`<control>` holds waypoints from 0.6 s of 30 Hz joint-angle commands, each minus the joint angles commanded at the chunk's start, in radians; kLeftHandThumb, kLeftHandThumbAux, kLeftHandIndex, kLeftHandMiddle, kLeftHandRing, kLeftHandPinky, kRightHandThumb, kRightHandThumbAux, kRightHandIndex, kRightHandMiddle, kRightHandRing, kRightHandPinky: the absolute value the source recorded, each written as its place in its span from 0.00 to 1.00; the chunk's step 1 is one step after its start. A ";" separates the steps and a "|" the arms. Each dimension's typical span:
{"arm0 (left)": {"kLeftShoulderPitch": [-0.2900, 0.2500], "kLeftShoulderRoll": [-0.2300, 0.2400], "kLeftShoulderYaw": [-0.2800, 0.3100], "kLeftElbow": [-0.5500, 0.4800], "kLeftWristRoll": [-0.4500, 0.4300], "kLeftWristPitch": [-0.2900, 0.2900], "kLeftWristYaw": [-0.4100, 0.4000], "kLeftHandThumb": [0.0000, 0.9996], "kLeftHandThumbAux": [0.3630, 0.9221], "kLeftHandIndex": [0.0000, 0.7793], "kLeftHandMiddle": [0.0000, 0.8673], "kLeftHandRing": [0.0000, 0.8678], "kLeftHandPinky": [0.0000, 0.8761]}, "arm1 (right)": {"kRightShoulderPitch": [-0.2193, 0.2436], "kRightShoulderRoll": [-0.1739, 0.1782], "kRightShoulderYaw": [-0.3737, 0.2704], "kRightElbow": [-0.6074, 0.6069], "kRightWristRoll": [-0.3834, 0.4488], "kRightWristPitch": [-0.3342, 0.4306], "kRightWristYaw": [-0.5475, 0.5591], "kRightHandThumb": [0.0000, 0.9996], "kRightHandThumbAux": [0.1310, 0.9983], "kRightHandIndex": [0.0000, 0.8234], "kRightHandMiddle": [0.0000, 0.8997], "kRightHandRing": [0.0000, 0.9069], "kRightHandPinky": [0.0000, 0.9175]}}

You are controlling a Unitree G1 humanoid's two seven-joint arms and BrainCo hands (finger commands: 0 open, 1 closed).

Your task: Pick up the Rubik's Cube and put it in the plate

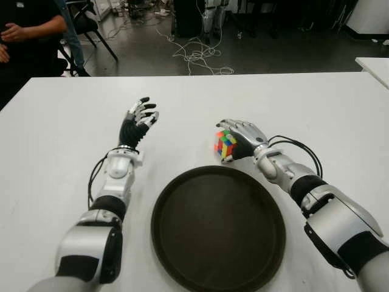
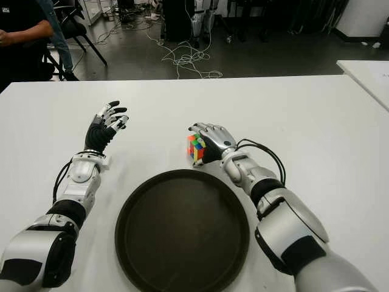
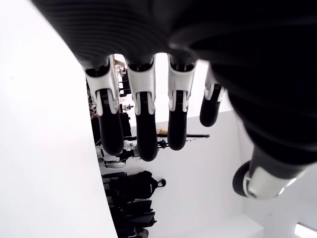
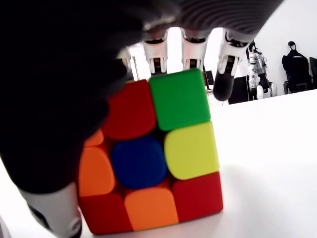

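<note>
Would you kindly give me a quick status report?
Right robot hand closed around Rubik's Cube, beside plate. Left robot hand open, idle. Path clear.

No legible text, label, brand, number or sign appears in any view. The Rubik's Cube [image 4: 151, 153] carries plain coloured stickers only, without print. The plate [image 1: 219, 228], the table [image 1: 61, 121] and the casings of both arms show no readable markings.
</note>
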 joint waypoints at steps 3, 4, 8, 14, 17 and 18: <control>0.000 -0.001 0.001 -0.001 -0.002 -0.001 -0.001 0.14 0.48 0.23 0.30 0.33 0.36 | 0.000 0.001 0.006 0.000 -0.002 0.000 0.007 0.00 0.75 0.17 0.15 0.15 0.14; 0.000 -0.002 0.002 -0.001 -0.003 -0.001 -0.002 0.14 0.48 0.22 0.30 0.33 0.36 | 0.000 0.003 0.010 0.001 -0.004 0.002 0.011 0.00 0.75 0.16 0.14 0.15 0.14; 0.000 -0.001 -0.001 -0.002 0.000 0.002 0.002 0.13 0.47 0.23 0.30 0.32 0.36 | -0.003 0.009 0.023 0.002 -0.009 0.013 0.030 0.00 0.77 0.16 0.13 0.14 0.13; 0.000 0.001 -0.007 -0.005 0.008 0.003 0.010 0.11 0.45 0.23 0.30 0.32 0.36 | -0.006 0.013 0.028 0.003 -0.003 0.026 0.053 0.00 0.77 0.15 0.13 0.12 0.11; 0.001 0.001 -0.009 -0.007 0.010 0.004 0.014 0.11 0.45 0.23 0.31 0.33 0.36 | -0.005 0.014 0.029 0.002 0.000 0.031 0.058 0.00 0.76 0.15 0.13 0.12 0.11; 0.000 0.001 -0.010 -0.007 0.011 0.005 0.015 0.11 0.45 0.23 0.31 0.33 0.36 | -0.005 0.014 0.029 0.002 0.000 0.033 0.060 0.00 0.76 0.15 0.13 0.12 0.11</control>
